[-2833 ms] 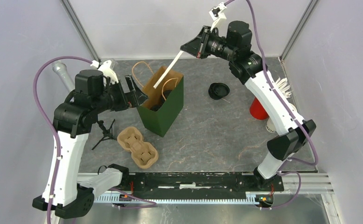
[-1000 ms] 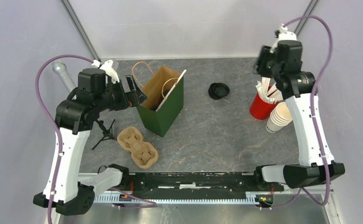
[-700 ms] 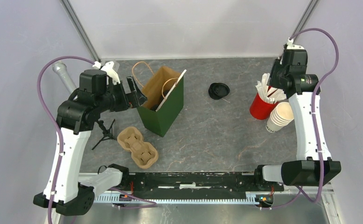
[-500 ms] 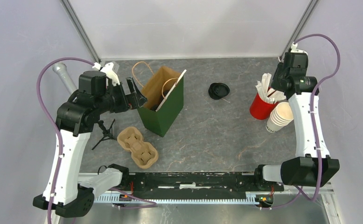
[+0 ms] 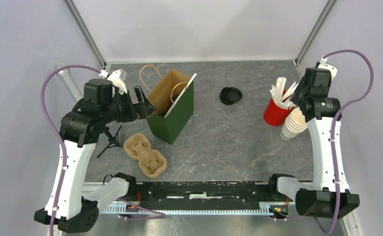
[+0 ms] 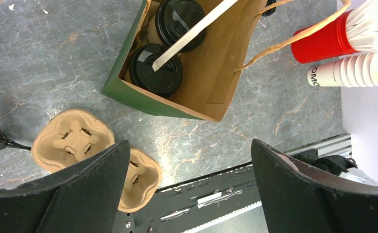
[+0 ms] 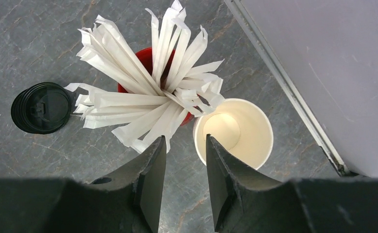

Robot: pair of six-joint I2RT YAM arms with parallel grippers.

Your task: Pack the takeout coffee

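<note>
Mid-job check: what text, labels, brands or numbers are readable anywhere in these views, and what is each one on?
"DMO": dark letters, apparently part of a longer print, on the side of the stack of lidless cups, left wrist view.
The same print in the top view: too small to read.
Lidded coffees in the green bag, and the loose black lids: any raised marks are too blurred to read.
Nothing else shows text.

Stacked cream cups [image 6: 352, 70] show letters "DMO".
</note>
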